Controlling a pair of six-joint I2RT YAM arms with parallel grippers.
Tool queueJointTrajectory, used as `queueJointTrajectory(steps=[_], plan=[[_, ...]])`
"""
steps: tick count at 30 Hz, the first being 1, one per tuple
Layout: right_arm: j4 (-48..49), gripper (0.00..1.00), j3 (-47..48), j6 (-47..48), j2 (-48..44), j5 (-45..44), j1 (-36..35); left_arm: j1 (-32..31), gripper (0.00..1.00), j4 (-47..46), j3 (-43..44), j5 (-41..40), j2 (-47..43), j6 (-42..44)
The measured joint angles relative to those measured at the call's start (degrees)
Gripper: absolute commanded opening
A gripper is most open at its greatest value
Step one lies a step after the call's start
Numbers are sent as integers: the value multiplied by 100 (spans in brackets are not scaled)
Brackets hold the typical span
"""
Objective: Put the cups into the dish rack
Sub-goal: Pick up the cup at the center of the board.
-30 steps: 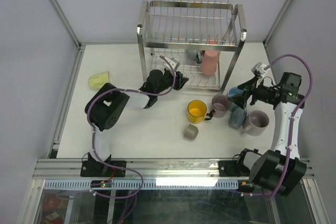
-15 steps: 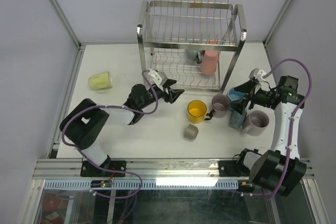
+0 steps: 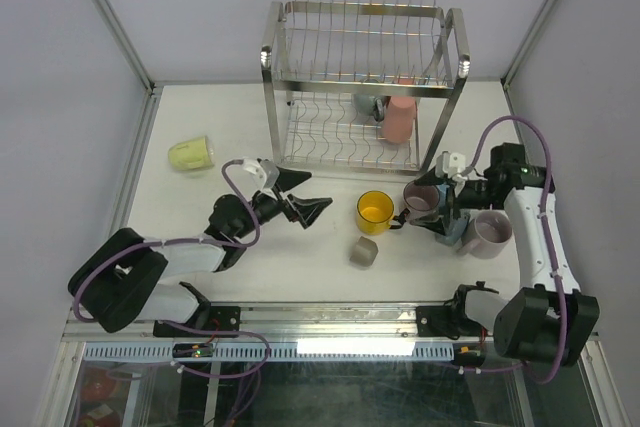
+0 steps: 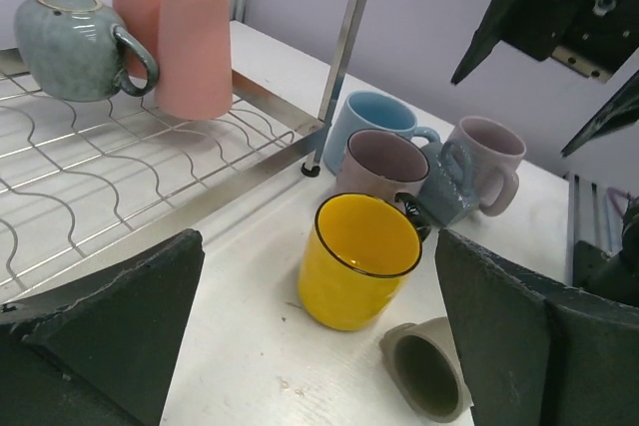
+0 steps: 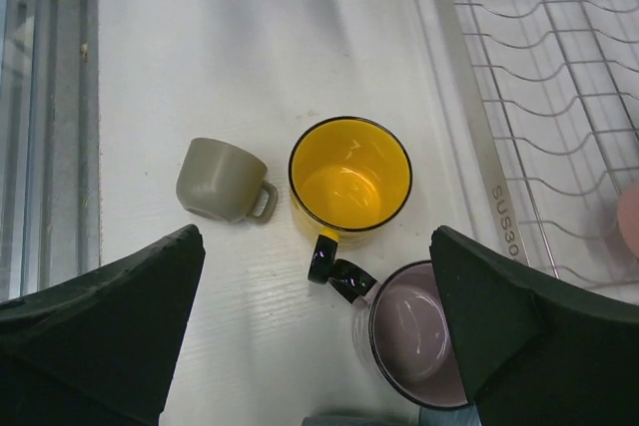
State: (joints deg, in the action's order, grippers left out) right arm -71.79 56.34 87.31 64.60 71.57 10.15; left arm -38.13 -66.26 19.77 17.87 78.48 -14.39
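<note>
Between loads, lining up the next pick. Nothing held on either side. Left gripper [image 3: 312, 192] spread wide, well above the middle of the table [image 3: 300, 252], facing the yellow cup [image 4: 357, 258]. Right gripper [image 5: 318, 234] spread just as wide, hanging over the cluster near the right edge, above the yellow cup and a mauve cup [image 5: 414, 334].

Already on the lower shelf of the dish rack [image 3: 268, 52]: two pink cups [image 4: 190, 42], mouths down, and a grey-blue cup [image 4: 65, 32]. Not yet loaded: a small grey-beige cup [image 3: 363, 251] on its side, and a pale green cup [image 3: 190, 154] by the left edge.

Next, probably: settle on one cup, come down over rim or handle, close, carry to the rack.

Against a second ago: left arm pulled back from the rack front with jaws opened up, right arm swung in from the right edge over the cups.
</note>
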Motion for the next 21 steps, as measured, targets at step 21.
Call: queueJointTrajectory(steps=[21], plan=[[1241, 76, 1266, 649, 1880, -3381, -3447, 111, 99, 1565, -988, -1613, -2586, -1038]])
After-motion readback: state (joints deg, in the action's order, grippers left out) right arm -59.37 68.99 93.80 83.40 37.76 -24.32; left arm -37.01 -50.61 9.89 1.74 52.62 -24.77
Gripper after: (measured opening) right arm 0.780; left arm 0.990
